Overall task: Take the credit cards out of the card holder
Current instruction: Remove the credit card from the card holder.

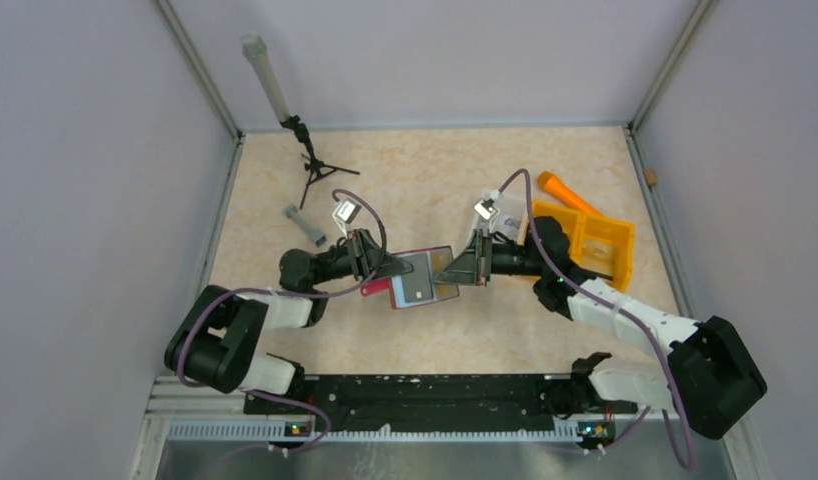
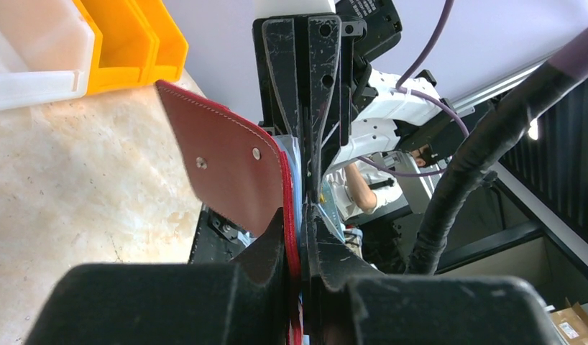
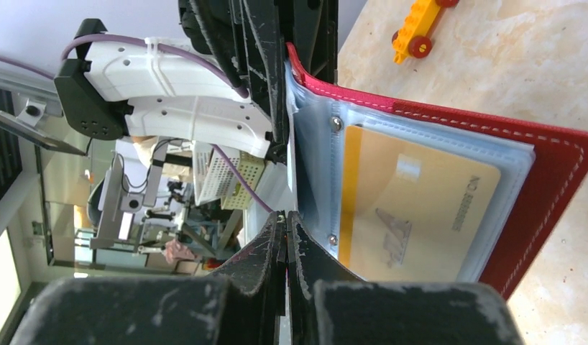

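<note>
The dark red card holder (image 1: pixel 422 277) hangs open above the table between my two grippers, pale grey inner faces up. My left gripper (image 1: pixel 392 270) is shut on its left edge; in the left wrist view (image 2: pixel 303 215) the red stitched rim runs between the jaws, and the red flap (image 2: pixel 226 172) stands to the left. My right gripper (image 1: pixel 454 270) is shut at the holder's right side; in the right wrist view (image 3: pixel 285 219) it pinches a thin leaf seen edge-on. A tan-yellow credit card (image 3: pixel 413 208) sits in a clear sleeve against the red cover (image 3: pixel 557 180). A grey card (image 1: pixel 413 289) shows from above.
A yellow two-compartment tray (image 1: pixel 597 247) and an orange stick (image 1: pixel 567 192) lie at the back right. A black tripod (image 1: pixel 315 165) and a small grey piece (image 1: pixel 305 225) stand at the back left. A yellow toy car (image 3: pixel 419 32) lies on the table. A white tray (image 2: pixel 32 50) adjoins the yellow one.
</note>
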Controlling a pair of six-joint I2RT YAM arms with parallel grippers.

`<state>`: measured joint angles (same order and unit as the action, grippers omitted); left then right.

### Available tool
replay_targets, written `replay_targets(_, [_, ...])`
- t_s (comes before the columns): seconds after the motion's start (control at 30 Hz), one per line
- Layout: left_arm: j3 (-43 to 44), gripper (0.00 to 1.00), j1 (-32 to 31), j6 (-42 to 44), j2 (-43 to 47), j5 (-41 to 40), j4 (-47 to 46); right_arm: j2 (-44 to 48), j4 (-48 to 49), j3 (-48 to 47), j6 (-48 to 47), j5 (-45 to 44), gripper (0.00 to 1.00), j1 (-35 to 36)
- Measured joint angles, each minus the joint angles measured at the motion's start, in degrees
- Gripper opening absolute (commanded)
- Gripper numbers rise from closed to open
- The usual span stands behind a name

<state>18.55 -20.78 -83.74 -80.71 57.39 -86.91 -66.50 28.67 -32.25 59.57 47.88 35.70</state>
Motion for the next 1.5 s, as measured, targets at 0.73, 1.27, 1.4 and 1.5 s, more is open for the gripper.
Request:
replay_targets(0.73, [0.0, 0.0, -0.02, -0.44, 0.72, -1.07, 0.13, -2.62, 5.77, 0.02, 1.75, 0.28, 0.3, 0.61])
replay_targets(1.27, [0.02, 0.32, -0.79, -0.35, -3.26, -2.47, 0.04, -7.43, 9.84, 0.0, 3.76, -0.31, 0.06, 1.44])
replay_targets(1.4, [0.02, 0.33, -0.79, -0.37, -3.26, -2.58, 0.04, -7.43, 10.58, 0.24, 4.44, -0.66, 0.05, 1.22])
replay_targets(1.5, [0.02, 0.34, -0.79, -0.37, -3.26, -2.58, 0.04, -7.39, 11.85, 1.44, 5.11, -0.68, 0.05, 0.85])
